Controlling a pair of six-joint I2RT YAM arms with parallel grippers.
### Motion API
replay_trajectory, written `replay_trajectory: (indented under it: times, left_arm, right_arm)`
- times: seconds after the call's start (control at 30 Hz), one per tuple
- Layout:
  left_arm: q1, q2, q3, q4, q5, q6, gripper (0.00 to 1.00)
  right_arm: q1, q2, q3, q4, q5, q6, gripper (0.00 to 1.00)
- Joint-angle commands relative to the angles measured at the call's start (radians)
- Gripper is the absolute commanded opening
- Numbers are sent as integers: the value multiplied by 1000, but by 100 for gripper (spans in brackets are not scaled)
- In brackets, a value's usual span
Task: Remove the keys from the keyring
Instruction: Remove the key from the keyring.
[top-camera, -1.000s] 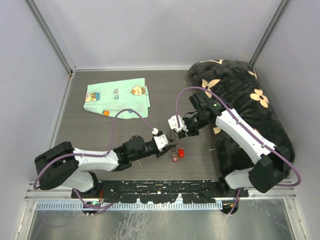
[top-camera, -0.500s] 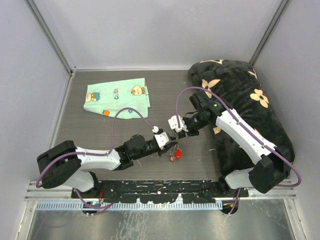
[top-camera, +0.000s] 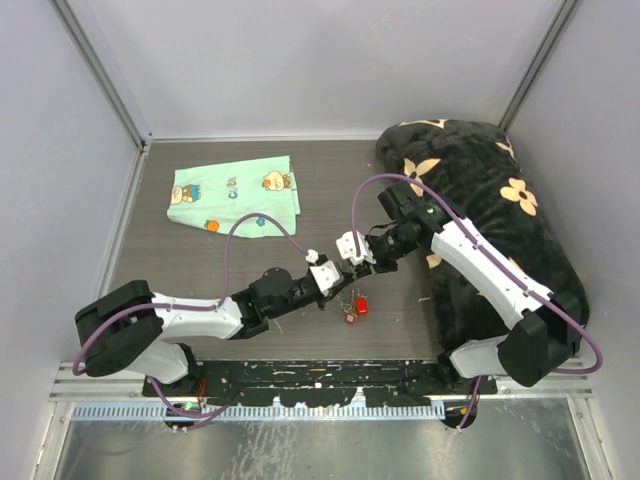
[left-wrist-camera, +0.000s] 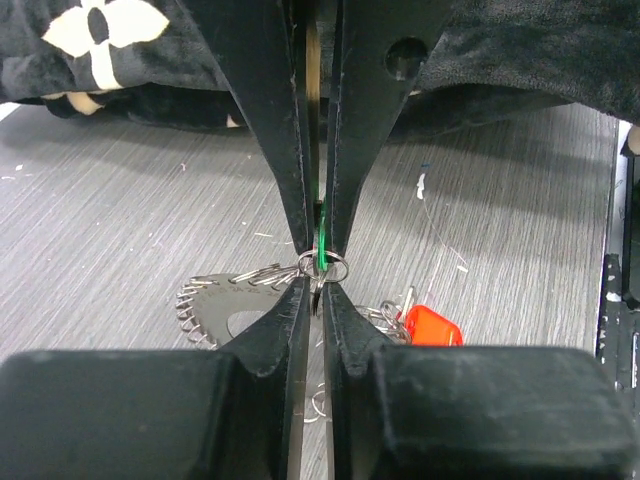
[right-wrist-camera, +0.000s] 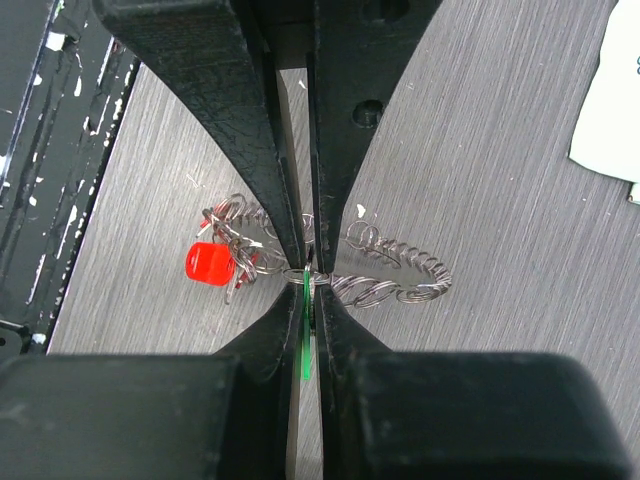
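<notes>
From above, our left gripper and right gripper meet tip to tip over the keyring, which lies near the bench's front edge, right of middle.

In the left wrist view, our left jaws are pinched almost shut on a small loop of the ring, with a red-headed key loose beside it.

In the right wrist view, our right jaws clamp a green key edge-on. We judge it best to hold the ring steady and ease the key along the wire, never yanking.

1. Left arm: white link shells, black joint housings.
2. Right arm: identical white-and-black build.
3. Cables: purple, one routed outside each arm.
4. Fingers: matte black, tapering to narrow tips; round hole away from the tip.
</notes>
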Motion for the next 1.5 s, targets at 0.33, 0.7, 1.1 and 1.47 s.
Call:
replay_trajectory:
  times: [0.33,0.7,1.1,1.47]
  left_arm:
    - [3,-44,39,-40,-45,-13,0]
    - [3,-116,-1,15,-59,-90,0]
    - [3,-142,-47,138,-97,-146,0]
    - [1,-134,-78,223,-110,-165,0]
  right_arm:
    - [6,-30,10,13,-35,5,1]
    - [-2,-41,-34,78,-6,95,1]
    - [-19,-73,-79,111,-66,123,1]
    - [-22,-53,-90,114,-32,126,1]
